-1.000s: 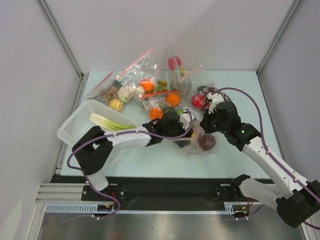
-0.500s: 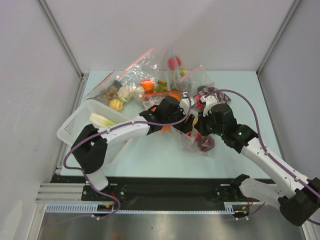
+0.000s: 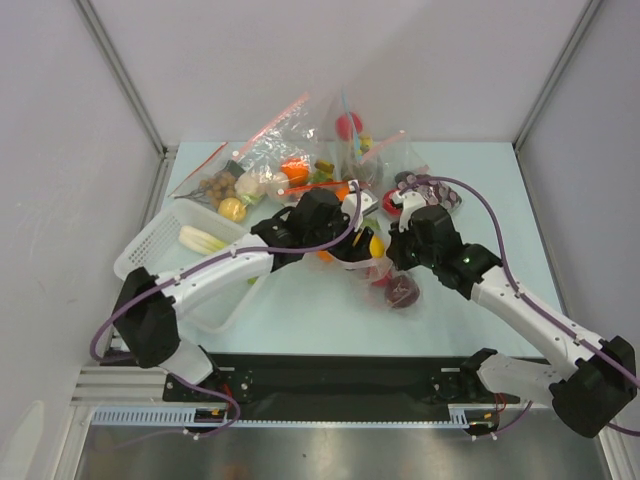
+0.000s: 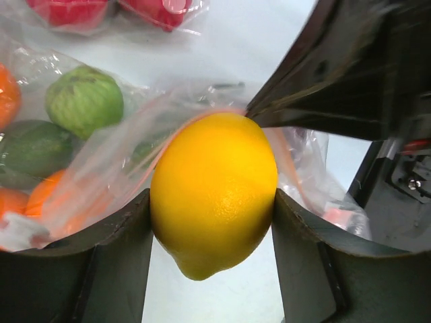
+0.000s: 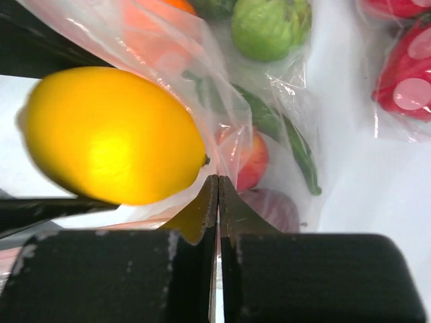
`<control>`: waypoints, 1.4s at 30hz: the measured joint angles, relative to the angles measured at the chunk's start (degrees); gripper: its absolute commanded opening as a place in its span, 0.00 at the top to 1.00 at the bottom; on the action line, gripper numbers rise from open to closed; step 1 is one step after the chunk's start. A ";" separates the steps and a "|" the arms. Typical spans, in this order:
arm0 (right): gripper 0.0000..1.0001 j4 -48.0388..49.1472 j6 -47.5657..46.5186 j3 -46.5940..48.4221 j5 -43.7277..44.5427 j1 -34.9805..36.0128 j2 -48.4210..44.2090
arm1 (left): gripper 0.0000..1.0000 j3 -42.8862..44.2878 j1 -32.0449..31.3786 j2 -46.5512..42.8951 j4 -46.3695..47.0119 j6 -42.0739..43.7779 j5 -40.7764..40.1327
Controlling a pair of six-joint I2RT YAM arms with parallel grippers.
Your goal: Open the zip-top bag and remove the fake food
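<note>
My left gripper (image 4: 210,202) is shut on a yellow lemon (image 4: 212,192), held just outside the pink-edged mouth of the zip-top bag (image 4: 101,161). From above, the lemon (image 3: 376,246) hangs over the table between both arms. My right gripper (image 5: 217,182) is shut, pinching the bag's clear film (image 5: 222,101) at the mouth, right beside the lemon (image 5: 111,134). Inside the bag lie a red apple (image 5: 252,161), a dark red one (image 3: 403,292) and a green pod (image 5: 296,148).
A white basket (image 3: 150,245) at the left holds a leek (image 3: 200,240). Several other clear bags of toy food crowd the back of the table (image 3: 260,160), with purple grapes (image 3: 430,190) near my right arm.
My left gripper has drawn back and away from the bag's inside, bringing the lemon out past the mouth. The right gripper, still pinching the bag, shifted slightly left.
</note>
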 measured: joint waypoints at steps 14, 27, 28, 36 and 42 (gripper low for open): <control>1.00 0.79 0.13 0.02 -0.07 1.46 -0.74 | 0.71 2.43 0.79 2.05 -1.03 0.13 1.42; 1.00 1.36 0.66 0.00 -0.02 5.18 -1.01 | 0.71 11.10 1.79 8.02 -4.39 2.47 2.19; 1.00 1.38 0.66 0.00 0.20 5.25 -0.94 | 0.71 11.10 1.90 7.76 -4.72 2.51 2.19; 1.00 2.32 0.63 0.02 2.25 5.40 -0.33 | 0.71 7.61 2.23 1.55 -6.71 2.84 2.71; 1.00 3.43 0.63 0.02 1.31 3.26 0.00 | 0.71 3.65 2.36 -4.02 -6.93 2.45 5.25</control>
